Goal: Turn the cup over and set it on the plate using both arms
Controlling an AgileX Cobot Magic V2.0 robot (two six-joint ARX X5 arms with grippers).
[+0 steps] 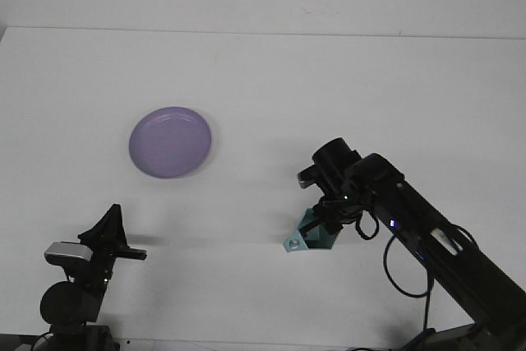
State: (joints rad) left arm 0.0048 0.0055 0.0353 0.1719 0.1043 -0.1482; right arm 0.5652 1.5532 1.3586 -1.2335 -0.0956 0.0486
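L gripper [123, 246] sits low at the near edge, jaws closed, holding nothing. R gripper [322, 221] clamps the faceted teal plastic cup [307, 236] just above the white surface [329, 88]. Round purple plate [170, 141] lies farther back, left, well apart.

the upper part of the small teal angular plastic cup [310, 234] sits hidden under the black wrist of the right gripper [322, 221], so its fingers, and its grip on the cup, cannot be made out. well left of the cup, the left gripper [115, 236] shows only a dark wedge. both arms' bases are cut by the bottom edge.
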